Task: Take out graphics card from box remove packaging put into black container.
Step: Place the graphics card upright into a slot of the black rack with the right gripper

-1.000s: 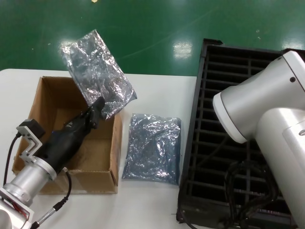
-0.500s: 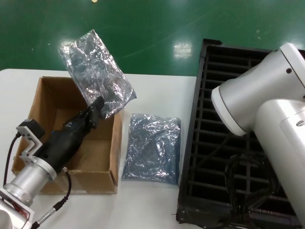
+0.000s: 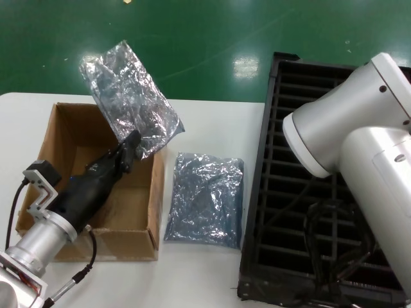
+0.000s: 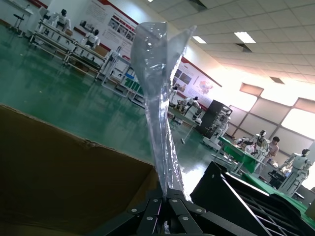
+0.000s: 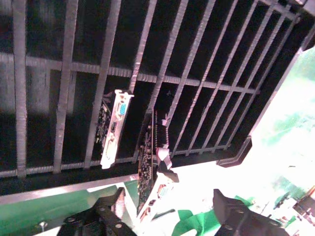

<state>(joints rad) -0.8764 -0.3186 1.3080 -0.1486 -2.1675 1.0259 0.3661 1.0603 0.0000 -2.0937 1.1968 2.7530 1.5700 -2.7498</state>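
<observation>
An empty anti-static bag (image 3: 131, 96) is pinched at its lower corner by the left gripper (image 3: 131, 146), above the cardboard box (image 3: 74, 138). It should be lifted clear without swinging (grip is marginal). The right gripper (image 5: 167, 204), jaws parted and empty, hangs over the black container (image 3: 282, 167).

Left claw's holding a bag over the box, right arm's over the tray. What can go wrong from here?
1. The left claw pinches the crinkled silver-grey anti-static bag by one low edge only. It may slip and fall into the brown cardboard box.
2. The right claw hangs open close to two bracketed circuit cards in the black slotted plastic tray. A careless move might knock them.
</observation>
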